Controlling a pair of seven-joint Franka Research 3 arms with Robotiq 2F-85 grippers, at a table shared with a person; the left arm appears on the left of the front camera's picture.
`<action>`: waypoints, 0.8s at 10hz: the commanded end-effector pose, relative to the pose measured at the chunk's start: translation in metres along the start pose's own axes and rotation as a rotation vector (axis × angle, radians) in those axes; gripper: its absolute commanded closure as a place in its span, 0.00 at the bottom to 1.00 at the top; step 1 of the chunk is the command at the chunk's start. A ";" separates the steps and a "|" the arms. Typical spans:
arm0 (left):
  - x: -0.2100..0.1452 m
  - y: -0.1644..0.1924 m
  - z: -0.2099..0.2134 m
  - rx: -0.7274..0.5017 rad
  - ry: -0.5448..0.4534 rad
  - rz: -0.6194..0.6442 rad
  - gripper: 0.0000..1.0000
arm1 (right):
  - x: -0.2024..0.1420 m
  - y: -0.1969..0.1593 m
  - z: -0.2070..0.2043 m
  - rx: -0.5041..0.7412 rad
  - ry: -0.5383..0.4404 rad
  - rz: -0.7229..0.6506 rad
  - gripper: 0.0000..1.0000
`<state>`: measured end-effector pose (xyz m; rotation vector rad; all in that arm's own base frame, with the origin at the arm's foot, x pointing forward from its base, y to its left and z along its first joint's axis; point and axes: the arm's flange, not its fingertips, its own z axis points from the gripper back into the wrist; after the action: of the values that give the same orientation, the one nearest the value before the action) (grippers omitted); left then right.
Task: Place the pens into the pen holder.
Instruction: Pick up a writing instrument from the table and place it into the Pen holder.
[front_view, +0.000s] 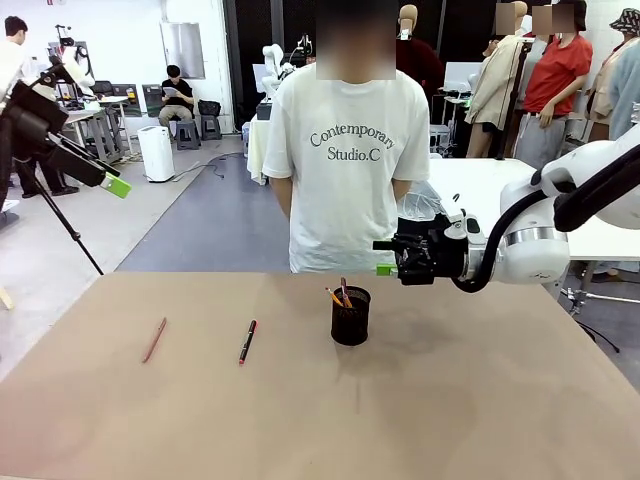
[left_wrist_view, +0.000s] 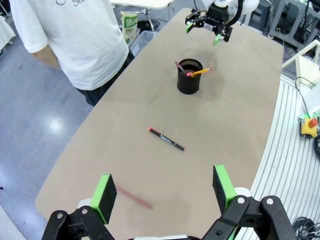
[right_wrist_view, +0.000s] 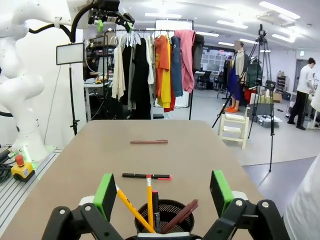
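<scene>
My right gripper (front_view: 385, 256) hangs in the air just right of centre in the front view. Its fingers point toward picture left, a little above and to the right of the holder (front_view: 350, 316). The jaws are spread wide with nothing between them. In the right wrist view my 2 green pads (right_wrist_view: 220, 192) stand at the lower left and lower right. The holder (right_wrist_view: 166, 216) sits at the bottom edge between them, clear of both. 4 pens lean in it there: 2 yellow pencils (right_wrist_view: 149, 197), 1 dark pen (right_wrist_view: 155, 202) and 1 brown pencil (right_wrist_view: 180, 212).

My left gripper (front_view: 112, 180) is high in the upper left of the front view, well apart from the table (front_view: 480, 400). Its jaws are spread too, and empty. In the left wrist view its pads (left_wrist_view: 104, 197) rise from the bottom edge, far above the tabletop.

2 pens lie flat on the table, outside the holder. The black pen (front_view: 247, 342), red at both ends, is left of the holder in the lower middle of the front view. The red pencil (front_view: 154, 340) lies farther left, well apart from the black pen. Nothing touches either one.

A person (front_view: 345, 150) in a white T-shirt stands at the far edge, top centre of the front view.
</scene>
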<state>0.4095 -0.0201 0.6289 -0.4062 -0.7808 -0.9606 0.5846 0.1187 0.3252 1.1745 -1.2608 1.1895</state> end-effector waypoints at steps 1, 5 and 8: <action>0.000 -0.002 0.000 0.001 -0.008 -0.004 0.00 | 0.036 0.000 0.012 0.046 0.092 -0.003 0.00; 0.000 -0.002 0.000 0.001 -0.008 -0.004 0.00 | 0.098 -0.015 0.038 0.095 0.283 -0.010 0.00; 0.000 -0.002 0.000 0.001 -0.008 -0.004 0.00 | 0.152 -0.045 0.070 -0.005 0.463 0.107 0.00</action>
<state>0.4095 -0.0201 0.6289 -0.4061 -0.7809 -0.9606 0.6127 0.0474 0.4664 0.8560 -1.0223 1.4451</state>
